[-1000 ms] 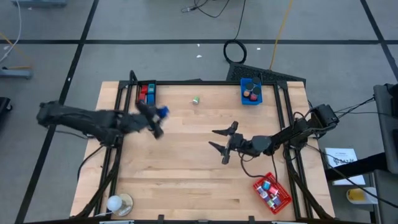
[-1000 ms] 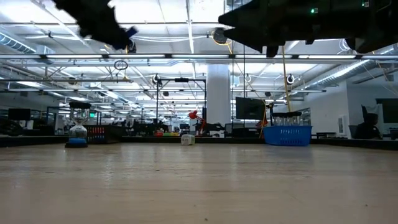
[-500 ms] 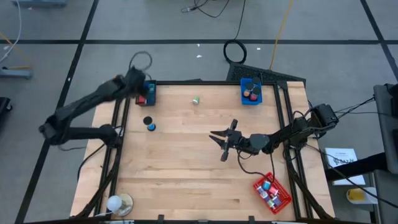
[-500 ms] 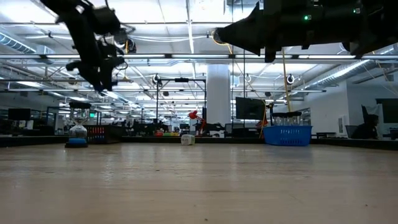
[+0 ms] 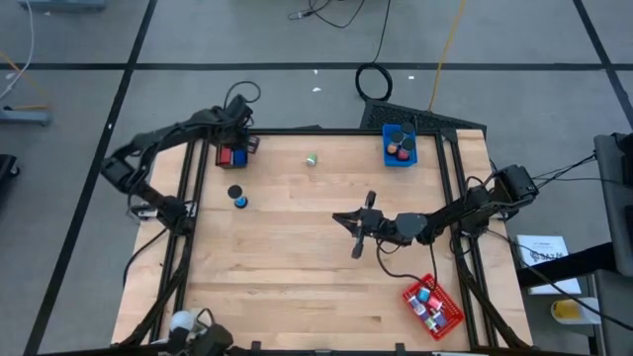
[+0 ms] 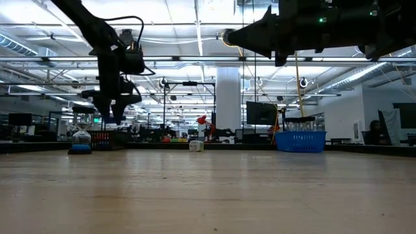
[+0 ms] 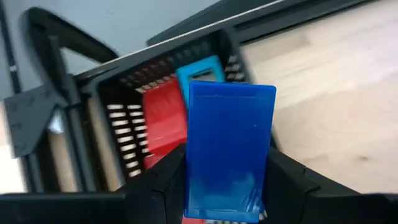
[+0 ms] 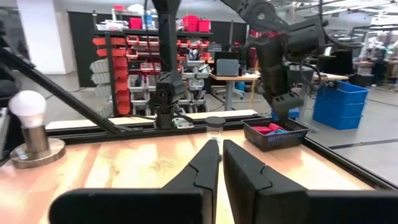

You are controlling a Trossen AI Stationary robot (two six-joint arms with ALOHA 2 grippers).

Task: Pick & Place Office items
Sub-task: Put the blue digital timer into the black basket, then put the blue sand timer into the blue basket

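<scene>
Wooden table (image 5: 297,267) is mostly bare: red tray (image 5: 432,306) at lower right holds several items, and my right gripper (image 5: 348,229) hangs mid-frame, fingers pinched together on nothing. Two loose pieces (image 5: 237,196) and a green bit (image 5: 312,158) remain; upper left, my left gripper (image 7: 227,205) clamps a blue block (image 7: 229,149) over the black tray (image 5: 231,153), blue tray (image 5: 400,146) upper right, so I'd say partway.

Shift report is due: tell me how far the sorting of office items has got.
Done: items already lie in the black tray, blue tray and red tray. In hand: the left hand holds a blue block over the black tray. Left: a small green item and a black-and-blue item sit loose on the table. The right hand hangs shut and empty over mid-table.
</scene>
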